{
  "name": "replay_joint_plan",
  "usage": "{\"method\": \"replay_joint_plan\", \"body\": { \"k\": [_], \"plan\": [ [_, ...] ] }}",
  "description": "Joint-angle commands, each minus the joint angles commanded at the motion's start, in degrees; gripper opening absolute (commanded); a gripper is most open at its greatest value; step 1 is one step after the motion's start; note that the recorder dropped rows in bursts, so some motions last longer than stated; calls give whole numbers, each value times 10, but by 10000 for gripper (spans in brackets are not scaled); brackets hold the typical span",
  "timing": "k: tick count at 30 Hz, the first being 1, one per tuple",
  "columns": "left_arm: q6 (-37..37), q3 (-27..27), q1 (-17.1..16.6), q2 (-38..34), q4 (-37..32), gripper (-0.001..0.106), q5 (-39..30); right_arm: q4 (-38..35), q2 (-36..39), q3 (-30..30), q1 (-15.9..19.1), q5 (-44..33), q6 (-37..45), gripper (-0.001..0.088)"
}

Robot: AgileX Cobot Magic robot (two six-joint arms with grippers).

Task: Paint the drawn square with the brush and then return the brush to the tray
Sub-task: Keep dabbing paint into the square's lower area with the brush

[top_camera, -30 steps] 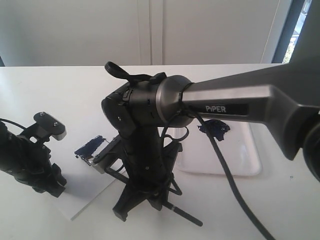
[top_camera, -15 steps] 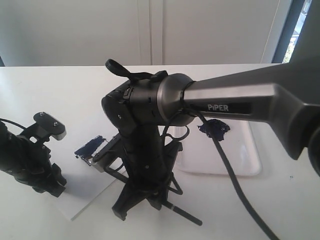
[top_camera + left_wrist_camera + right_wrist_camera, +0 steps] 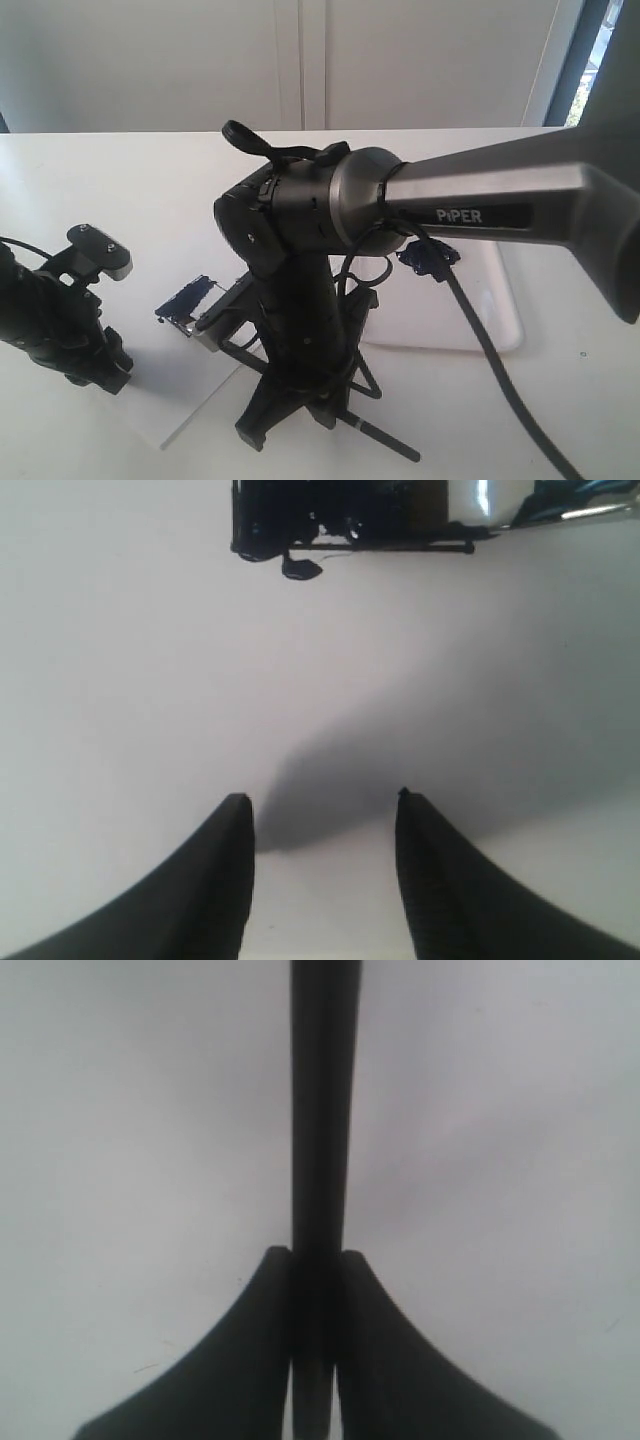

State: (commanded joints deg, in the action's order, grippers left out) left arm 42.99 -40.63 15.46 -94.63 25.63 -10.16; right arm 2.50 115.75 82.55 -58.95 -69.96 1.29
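Observation:
My right gripper (image 3: 300, 412) points down at the paper and is shut on the brush (image 3: 322, 1110), whose black handle runs straight out between the jaws. In the exterior view only the brush's handle end (image 3: 385, 440) sticks out past the gripper; the bristles are hidden behind the arm. The drawn square (image 3: 185, 298) is a dark navy streaky patch just left of the right wrist. Behind the arm, at right, lies the white tray (image 3: 490, 320) with its dark paint blob (image 3: 425, 258). My left gripper (image 3: 100, 372) (image 3: 322, 802) is open over bare white surface, holding nothing.
The white paper sheet (image 3: 190, 405) lies under both grippers, its corner toward the near edge. The right arm's thick forearm (image 3: 500, 205) crosses the scene above the tray. The left wrist view catches wet, dark paint close up.
The right arm has shifted a little to the right and toward the near edge with the brush, uncovering more of the painted patch. The left arm has stayed still.

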Motion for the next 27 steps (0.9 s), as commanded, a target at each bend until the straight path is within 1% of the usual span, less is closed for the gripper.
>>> {"method": "replay_joint_plan", "body": {
  "k": [6, 15, 27],
  "plan": [
    [5, 0, 0, -4, 0, 497, 0, 0, -5, 0, 0, 0, 0, 0],
    [6, 0, 0, -30, 0, 497, 1, 0, -10, 0, 0, 0, 0, 0],
    [5, 0, 0, -30, 0, 497, 2, 1, -10, 0, 0, 0, 0, 0]
  ]
}}
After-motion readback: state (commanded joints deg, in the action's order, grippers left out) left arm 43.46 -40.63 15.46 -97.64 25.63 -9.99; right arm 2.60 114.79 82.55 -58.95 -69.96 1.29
